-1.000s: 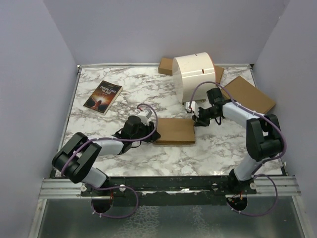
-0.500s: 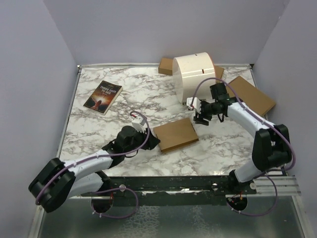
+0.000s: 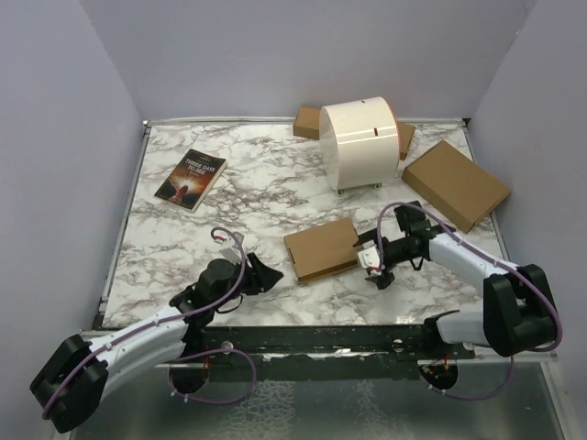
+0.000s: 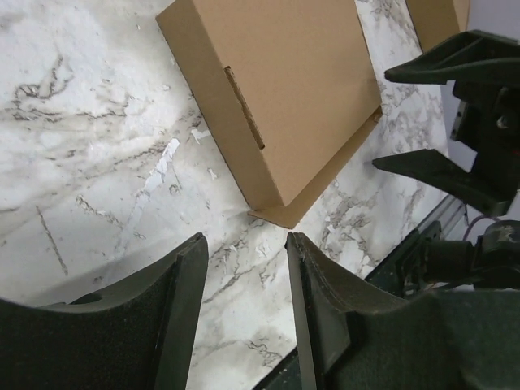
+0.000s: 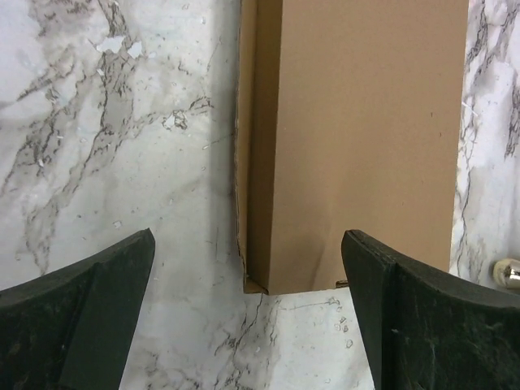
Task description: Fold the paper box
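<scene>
Between the arms, paper box [image 3: 321, 249] lies flat, long axis left-right. Its right end sits just ahead of the right jaws, wide open and empty; left jaws part-open, empty, farther off.

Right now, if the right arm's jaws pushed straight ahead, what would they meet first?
Likely the paper box: its near end lies ahead of the open jaws, only bare table between. Depth is hard to judge.

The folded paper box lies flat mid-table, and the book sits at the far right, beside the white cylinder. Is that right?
Not quite. The book sits at the far left, well apart from the white cylinder, as the top external view shows. The rest holds: the paper box lies flat mid-table.
</scene>
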Controlling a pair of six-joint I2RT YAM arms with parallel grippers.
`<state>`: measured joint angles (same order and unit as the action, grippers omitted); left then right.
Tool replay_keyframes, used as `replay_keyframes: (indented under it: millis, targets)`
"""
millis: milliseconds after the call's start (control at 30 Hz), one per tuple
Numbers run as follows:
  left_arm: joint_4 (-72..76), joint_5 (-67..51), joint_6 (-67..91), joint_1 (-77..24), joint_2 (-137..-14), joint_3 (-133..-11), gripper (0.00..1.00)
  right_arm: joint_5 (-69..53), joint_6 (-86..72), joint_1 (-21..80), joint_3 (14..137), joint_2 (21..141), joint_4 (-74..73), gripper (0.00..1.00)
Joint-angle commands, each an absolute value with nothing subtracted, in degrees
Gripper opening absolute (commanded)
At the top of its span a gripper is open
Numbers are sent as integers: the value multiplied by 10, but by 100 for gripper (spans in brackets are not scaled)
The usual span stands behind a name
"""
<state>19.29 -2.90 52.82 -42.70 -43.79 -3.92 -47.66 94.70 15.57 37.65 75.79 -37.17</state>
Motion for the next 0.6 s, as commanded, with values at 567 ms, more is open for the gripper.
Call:
replay_keyframes:
  millis: [567]
  targets:
    - [172, 64, 328, -432, -564, -197, 78, -452, 1010, 157, 342, 770, -244, 79]
